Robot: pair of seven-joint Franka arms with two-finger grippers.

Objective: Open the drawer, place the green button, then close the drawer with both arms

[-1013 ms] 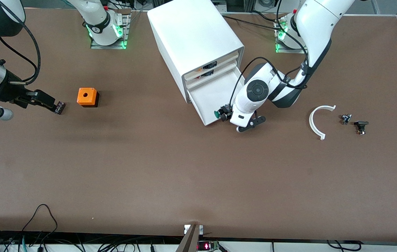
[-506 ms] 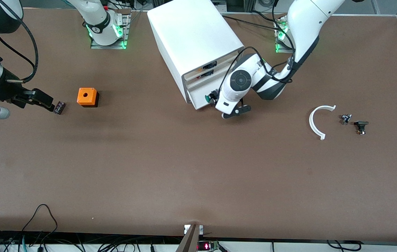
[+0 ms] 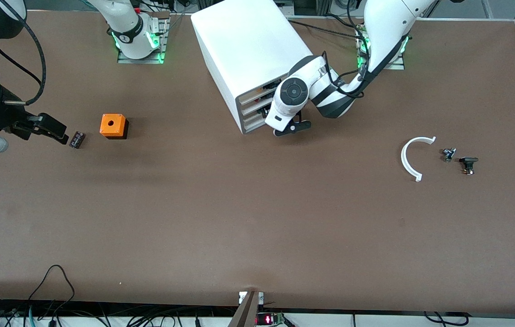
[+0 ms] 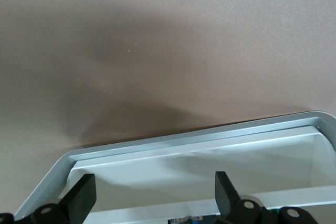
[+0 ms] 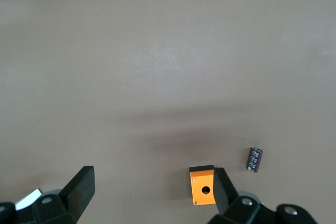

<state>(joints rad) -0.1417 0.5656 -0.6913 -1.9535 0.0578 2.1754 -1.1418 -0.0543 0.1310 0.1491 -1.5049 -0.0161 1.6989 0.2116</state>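
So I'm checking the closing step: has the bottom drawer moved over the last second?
Yes. The bottom drawer has slid into the white cabinet, away from the front camera, and now looks flush. The open left claw is at its front.

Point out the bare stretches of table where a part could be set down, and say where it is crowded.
Free: the wide strip nearer the front camera than the orange box, drawer cabinet and white curved piece. Also free: the stretch between the orange box and the cabinet. Crowded: in front of the cabinet's drawers, where the left gripper presses, and around the small black parts beside the curved piece.
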